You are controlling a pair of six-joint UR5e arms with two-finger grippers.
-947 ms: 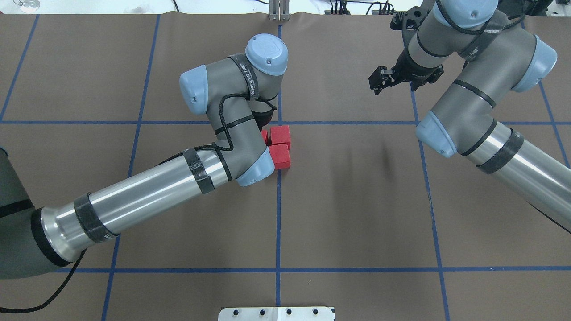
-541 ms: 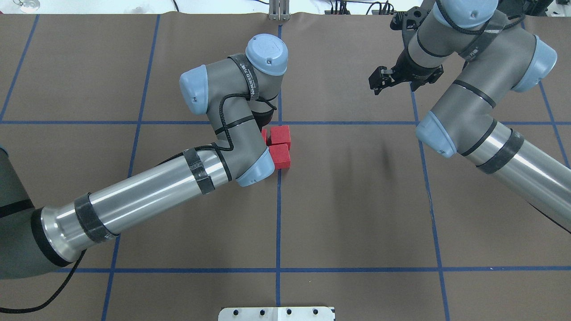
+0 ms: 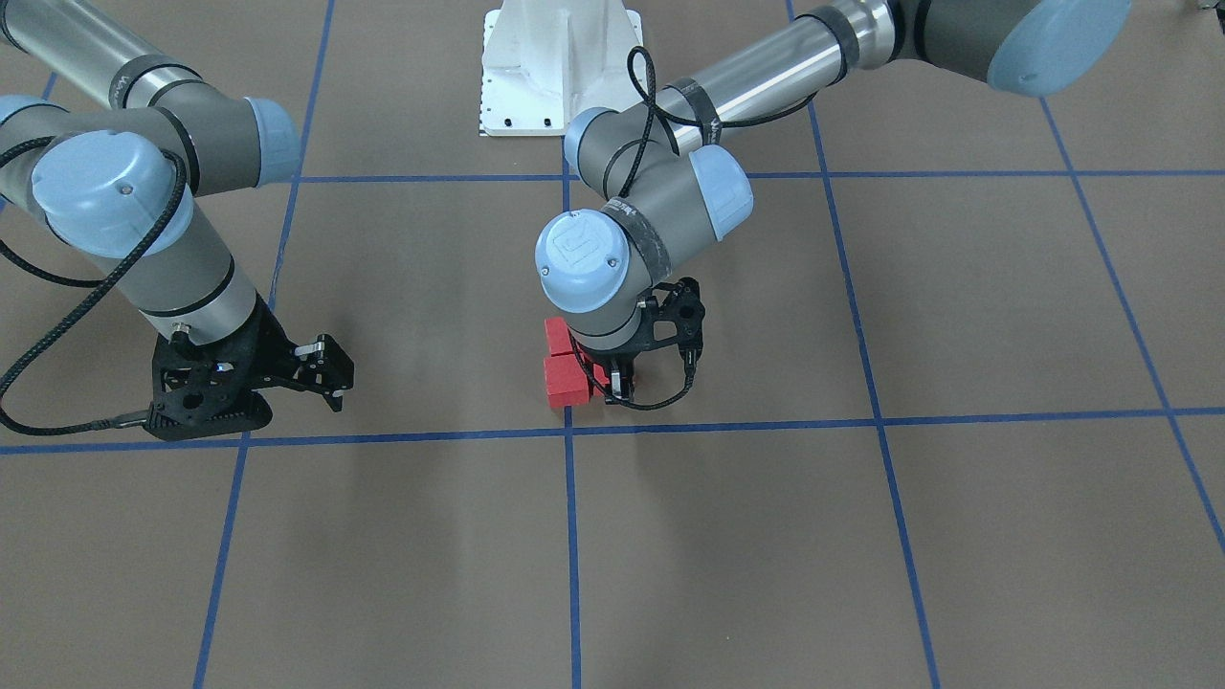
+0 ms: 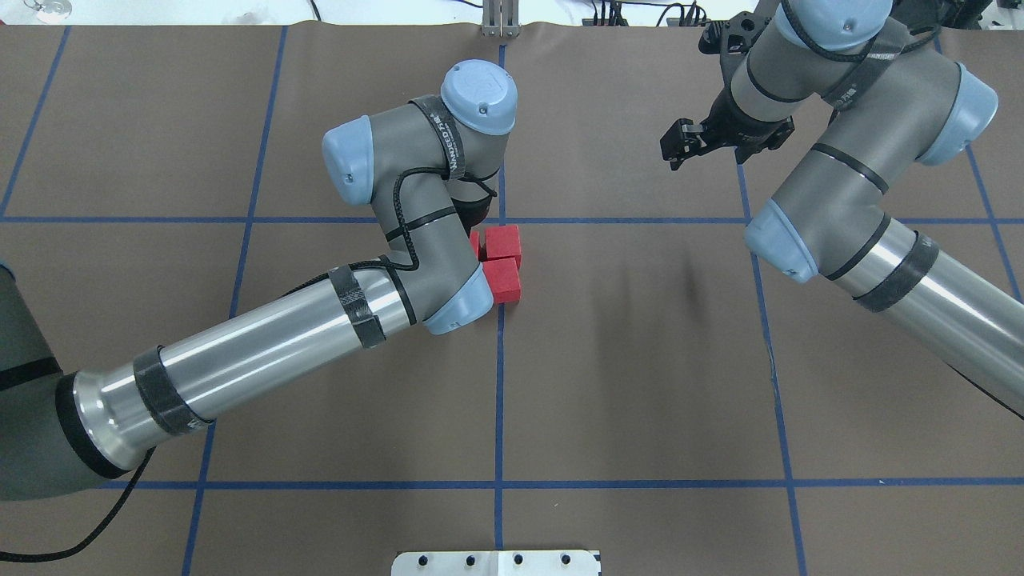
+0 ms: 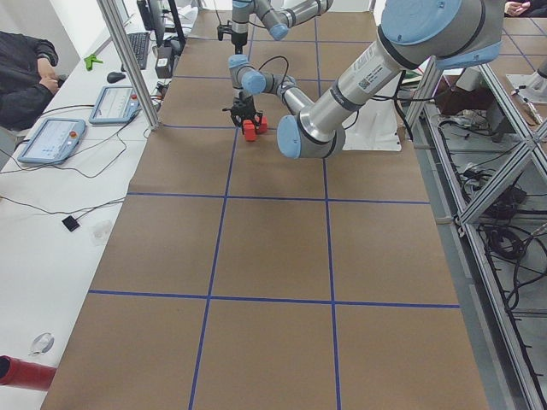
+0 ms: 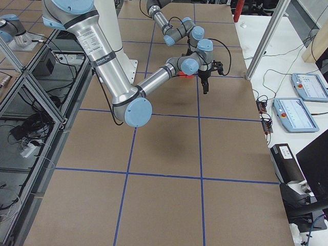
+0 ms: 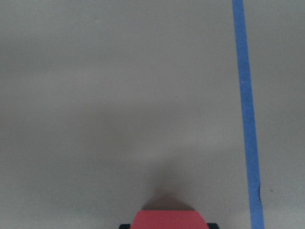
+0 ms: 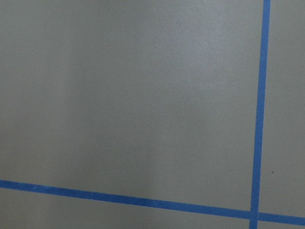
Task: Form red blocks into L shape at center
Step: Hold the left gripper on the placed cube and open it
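Note:
Two red blocks (image 4: 504, 240) (image 4: 505, 280) lie side by side just on my side of the center crossing (image 4: 502, 220) of blue tape. The third red block (image 4: 474, 244) sits against them, mostly hidden under my left wrist. In the front view the pair (image 3: 565, 378) and the third block (image 3: 600, 378) stand just behind the crossing (image 3: 568, 431). My left gripper (image 3: 612, 383) points down, shut on the third block, which fills the bottom edge of the left wrist view (image 7: 169, 220). My right gripper (image 4: 674, 146) is open and empty, hovering far to the right.
The white robot base plate (image 4: 496, 562) lies at the near edge. A metal post (image 4: 500, 20) stands at the far edge. My right arm's elbow (image 4: 784, 240) hangs over the right grid line. Tablets (image 5: 51, 138) lie on the side bench.

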